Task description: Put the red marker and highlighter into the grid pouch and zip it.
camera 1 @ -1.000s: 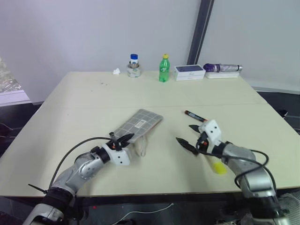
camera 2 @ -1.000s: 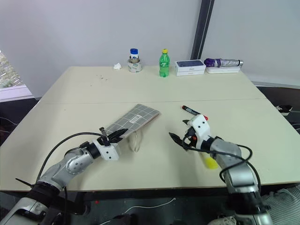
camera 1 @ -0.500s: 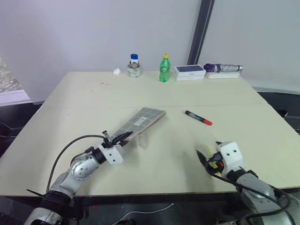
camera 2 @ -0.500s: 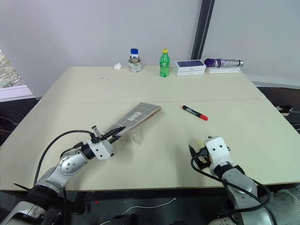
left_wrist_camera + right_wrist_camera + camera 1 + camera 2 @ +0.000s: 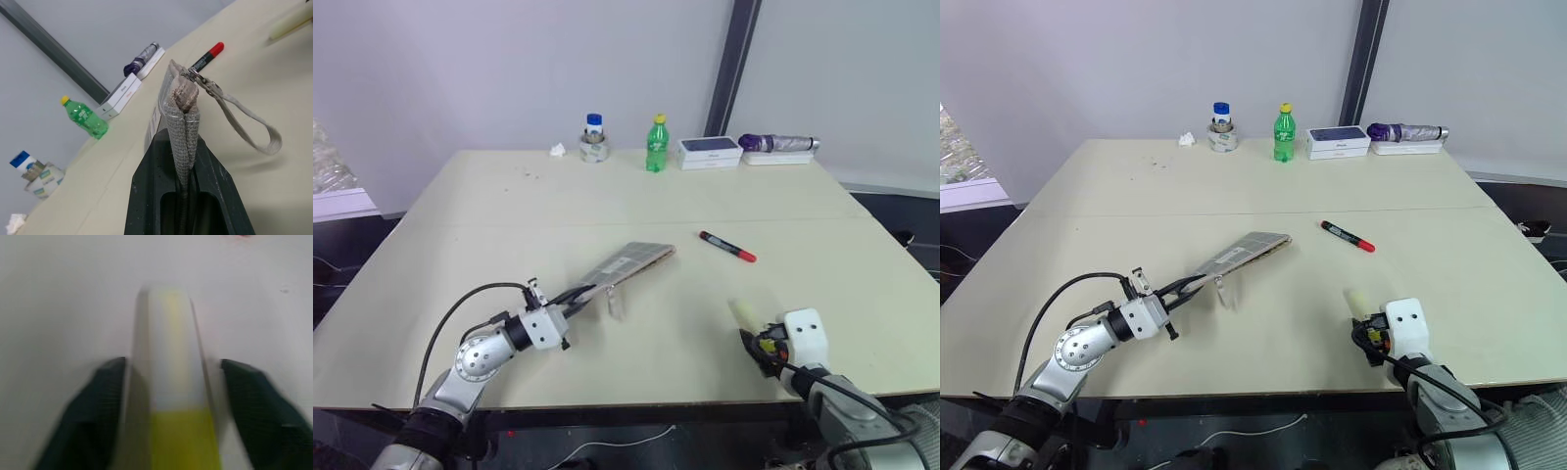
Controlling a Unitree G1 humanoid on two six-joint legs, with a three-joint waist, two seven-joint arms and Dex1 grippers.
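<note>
— Pickup stage: right gripper (image 5: pixel 168 396) straddles the highlighter (image 5: pixel 171 382) on the table (image 5: pixel 509 206), fingers apart, not yet clamped.

— Left gripper (image 5: pixel 183 161) pinches the grid pouch (image 5: pixel 622 266) aloft; red marker (image 5: pixel 726 247) lies beyond. Next: close, lift, find the pouch mouth.

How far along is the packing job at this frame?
Done: nothing packed yet. In hand: the left gripper is shut on one end of the grid pouch, lifting it off the table; the right gripper straddles the highlighter, fingers not yet touching it. Left: the red marker lies on the table, both items need inserting, then zipping.
</note>
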